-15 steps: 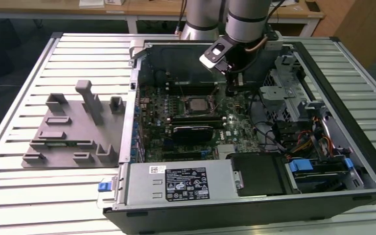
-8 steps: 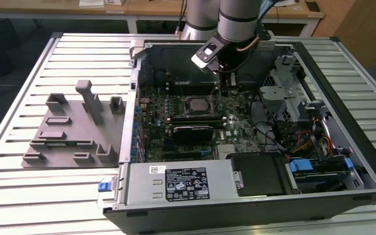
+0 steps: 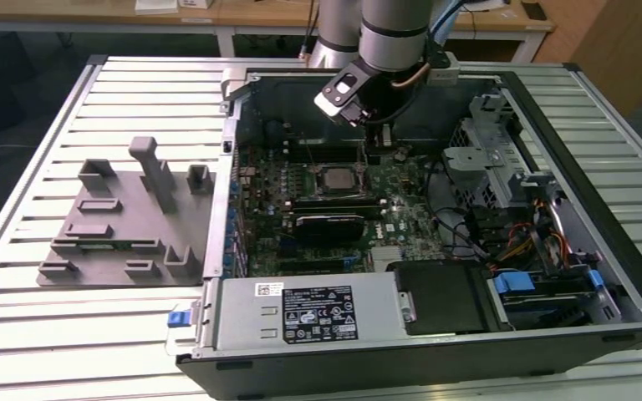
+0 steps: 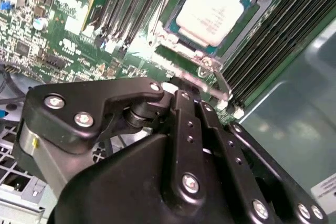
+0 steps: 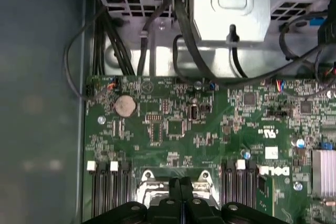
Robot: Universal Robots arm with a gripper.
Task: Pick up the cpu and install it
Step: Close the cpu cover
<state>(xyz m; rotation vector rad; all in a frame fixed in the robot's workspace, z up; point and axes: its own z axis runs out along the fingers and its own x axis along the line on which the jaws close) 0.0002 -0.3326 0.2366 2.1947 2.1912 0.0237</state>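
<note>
Cpu (image 4: pixel 214 14) in its motherboard socket (image 4: pixel 176 43)

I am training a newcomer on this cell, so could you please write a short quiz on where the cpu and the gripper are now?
1. True or false: the cpu sits in the socket.
2. The gripper is: A open; B shut and empty; C shut on the cpu.
3. In the exterior view, on which side of the case does the fixture stand?
Key: 1 true; 2 B; 3 the exterior view's left.
</note>
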